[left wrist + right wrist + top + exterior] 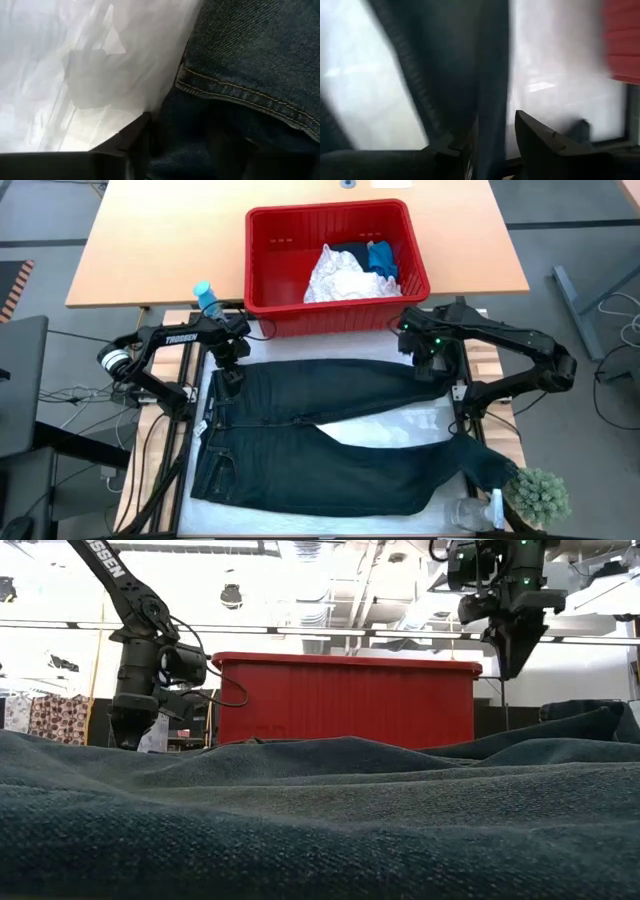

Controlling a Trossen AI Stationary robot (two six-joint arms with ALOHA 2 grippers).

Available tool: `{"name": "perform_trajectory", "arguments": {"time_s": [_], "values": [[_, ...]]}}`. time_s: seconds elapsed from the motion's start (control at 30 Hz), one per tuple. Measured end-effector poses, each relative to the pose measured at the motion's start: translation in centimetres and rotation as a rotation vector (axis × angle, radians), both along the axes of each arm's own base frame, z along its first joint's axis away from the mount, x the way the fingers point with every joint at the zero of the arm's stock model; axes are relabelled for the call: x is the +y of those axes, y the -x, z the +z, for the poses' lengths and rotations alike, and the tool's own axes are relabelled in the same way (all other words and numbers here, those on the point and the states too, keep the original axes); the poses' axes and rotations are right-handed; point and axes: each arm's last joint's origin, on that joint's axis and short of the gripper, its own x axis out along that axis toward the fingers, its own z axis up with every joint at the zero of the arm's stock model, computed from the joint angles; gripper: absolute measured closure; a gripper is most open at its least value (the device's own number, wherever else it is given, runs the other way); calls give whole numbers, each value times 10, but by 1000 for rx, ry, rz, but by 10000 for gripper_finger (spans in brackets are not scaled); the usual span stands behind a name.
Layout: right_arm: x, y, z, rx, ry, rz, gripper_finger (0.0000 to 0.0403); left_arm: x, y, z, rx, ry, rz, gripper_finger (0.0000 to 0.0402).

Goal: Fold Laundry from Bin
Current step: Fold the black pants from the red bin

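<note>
From above, the dark jeans (330, 440) lie flat on the table (170, 240), long axis across, waistband by the left tool (229, 372); the right tool (432, 367) is over the far leg. Low view: the left touches cloth, the right hangs clear. Wrist views: the left's grip cannot be told; the right is parted, empty. More laundry sits in the bin (262, 260).

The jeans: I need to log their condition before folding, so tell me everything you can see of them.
The jeans are dark blue denim with tan stitching along the seams, spread flat on the white table cover in front of the red bin. The waistband lies at the left, and the two legs run rightward and splay apart. The left gripper is down at the waist corner; the right gripper hangs above the upper leg's end.
</note>
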Motion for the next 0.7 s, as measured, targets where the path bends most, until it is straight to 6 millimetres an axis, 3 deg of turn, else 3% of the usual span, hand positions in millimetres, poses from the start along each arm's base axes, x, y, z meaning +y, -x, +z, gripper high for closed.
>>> {"name": "perform_trajectory", "arguments": {"time_s": [0.2,0.37,0.7], "values": [[-2,0,-16,195,-123,-4,248,-1,2,-2,52,-7,-54,314],[-15,-5,-26,250,-125,-27,248,-2,5,0,75,-23,-61,361],[-36,-6,-41,309,-151,-50,248,-2,6,0,99,-33,-69,375]]}}
